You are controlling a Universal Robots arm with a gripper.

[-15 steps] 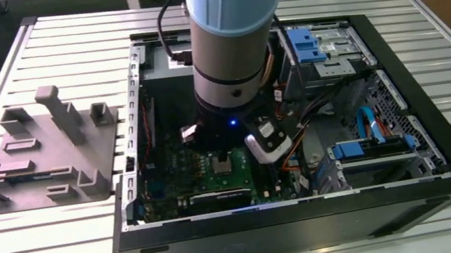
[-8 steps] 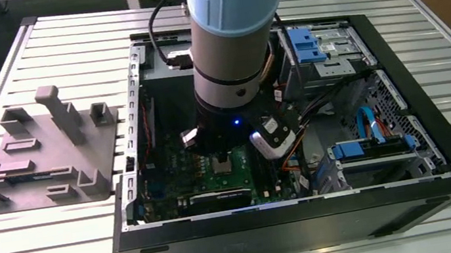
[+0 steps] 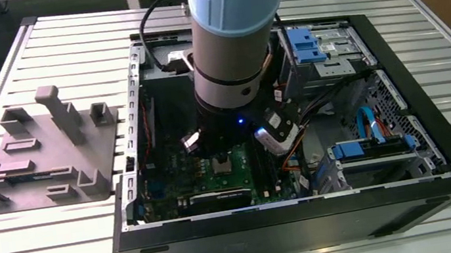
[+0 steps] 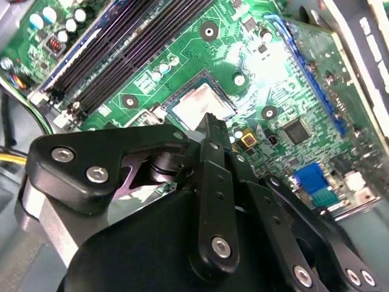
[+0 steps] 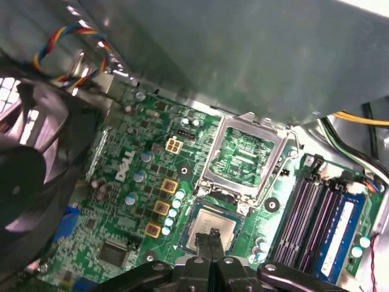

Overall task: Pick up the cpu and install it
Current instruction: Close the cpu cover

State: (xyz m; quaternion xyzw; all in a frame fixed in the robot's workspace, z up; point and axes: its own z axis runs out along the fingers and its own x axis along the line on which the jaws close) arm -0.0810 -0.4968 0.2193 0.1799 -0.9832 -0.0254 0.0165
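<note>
cpu (image 5: 209,224) sits flat in its socket on the motherboard (image 5: 121,194), between the hinged-up retention frame (image 5: 243,155) and the claw. Claw (image 5: 213,236) is right over the cpu's near edge, fingers pinched narrow with nothing between them; can't tell if the tips touch it. Board lies inside the open PC case (image 3: 310,224) on the slatted desk (image 3: 39,245).

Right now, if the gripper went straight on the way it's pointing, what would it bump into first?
Most likely the cpu, the silver square lying in its socket on the green motherboard. In both wrist views the gripper points right at it. How big the gap between them is, I cannot tell.
</note>
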